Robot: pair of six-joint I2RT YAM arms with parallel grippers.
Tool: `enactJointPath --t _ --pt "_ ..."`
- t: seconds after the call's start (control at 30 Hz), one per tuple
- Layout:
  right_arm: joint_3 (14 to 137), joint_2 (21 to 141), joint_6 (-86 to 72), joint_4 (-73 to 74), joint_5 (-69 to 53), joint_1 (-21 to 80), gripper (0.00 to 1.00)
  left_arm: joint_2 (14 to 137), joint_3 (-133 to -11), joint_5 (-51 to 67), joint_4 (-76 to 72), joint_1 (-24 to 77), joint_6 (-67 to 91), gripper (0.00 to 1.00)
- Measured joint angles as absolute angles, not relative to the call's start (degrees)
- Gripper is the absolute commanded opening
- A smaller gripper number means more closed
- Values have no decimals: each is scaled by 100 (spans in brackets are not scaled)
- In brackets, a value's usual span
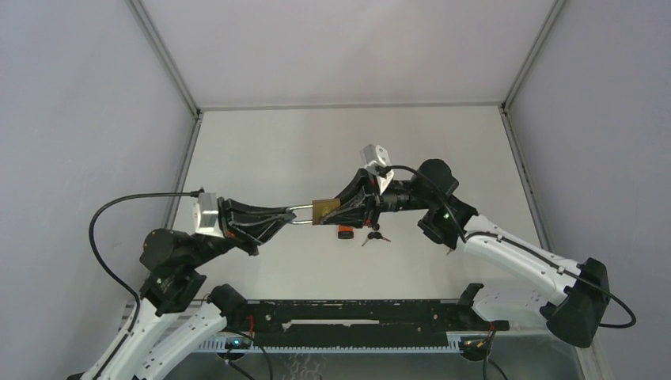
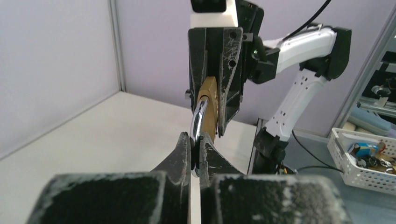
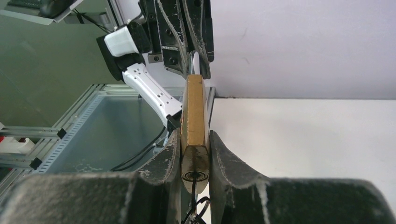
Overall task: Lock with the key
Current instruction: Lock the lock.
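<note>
No writing, brand, number or sign can be read in any view. The brass padlock (image 1: 324, 210) is too small from above, and both wrist cameras see it edge-on, so any marking on its faces is hidden.

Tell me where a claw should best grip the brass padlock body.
Pinch the padlock across its two broad flat faces, coming from the keyhole end, as the right claw does now. Those faces are parallel, and the far end is taken: the left claw is shut on the shackle.
</note>
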State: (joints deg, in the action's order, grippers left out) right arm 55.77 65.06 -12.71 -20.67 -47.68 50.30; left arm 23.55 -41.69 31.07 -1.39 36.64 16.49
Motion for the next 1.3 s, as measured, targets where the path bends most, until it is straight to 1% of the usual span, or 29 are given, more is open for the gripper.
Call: enactJointPath --t 0.13,0.3,0.47,0.6,0.97,1.3 --pt "5577 6512 -1441 -2386 -4696 5050 0 2355 -4021 2891 -687 3865 1739 0" --pt "5577 6565 -1702 -2681 -4399 5111 0 2405 -3636 2515 -1787 3970 2069 0" --pt "5577 6488 -1826 -2711 -4195 5122 0 2711 -3350 1925 -2967 4525 2169 0" --pt "5577 6300 -1859 -2755 -4095 5113 0 3170 -3277 1737 -3990 4807 2386 0" --pt "5577 6226 -2171 -3142 -4066 4838 0 4115 -3258 1297 -5540 5048 2749 0" --pt "5826 6405 -2359 -3551 -4154 4797 0 4622 -3420 1098 -6490 5262 2897 0"
